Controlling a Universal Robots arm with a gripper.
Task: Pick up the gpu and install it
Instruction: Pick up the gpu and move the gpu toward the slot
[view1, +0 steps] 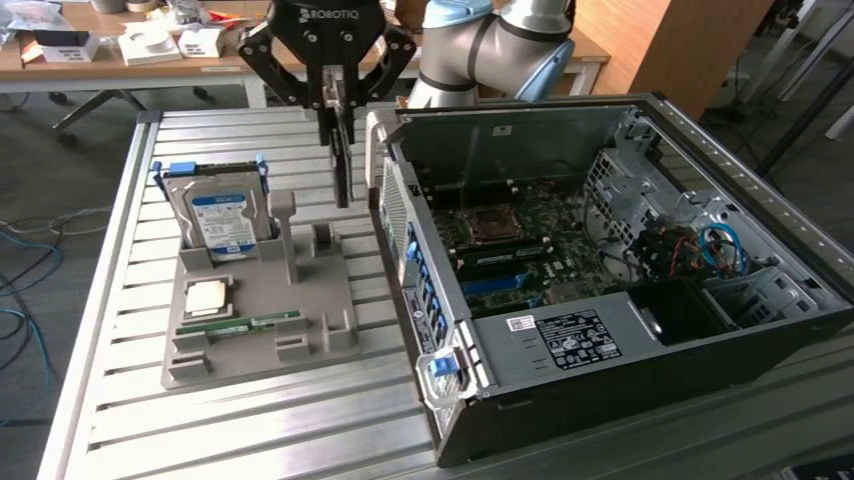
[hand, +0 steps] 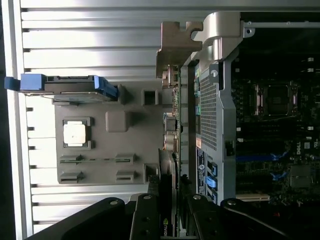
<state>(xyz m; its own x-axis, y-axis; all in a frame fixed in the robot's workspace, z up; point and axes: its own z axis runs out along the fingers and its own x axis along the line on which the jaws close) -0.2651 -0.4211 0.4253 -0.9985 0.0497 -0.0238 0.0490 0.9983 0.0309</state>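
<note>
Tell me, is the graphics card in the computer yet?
Out: the gpu hangs upright in the jaws, outside the open case.

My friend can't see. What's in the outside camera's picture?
A robot gripper holds the gpu on edge, between a grey parts holder and an open computer case. A hard drive stands in the holder.

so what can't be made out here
gpu: edge-on in both views, held in the gripper, so its own angle hides its faces.
Where it plugs in: too small and dark inside the case, both views.
Arm: cut off by the exterior view's top edge.
</note>
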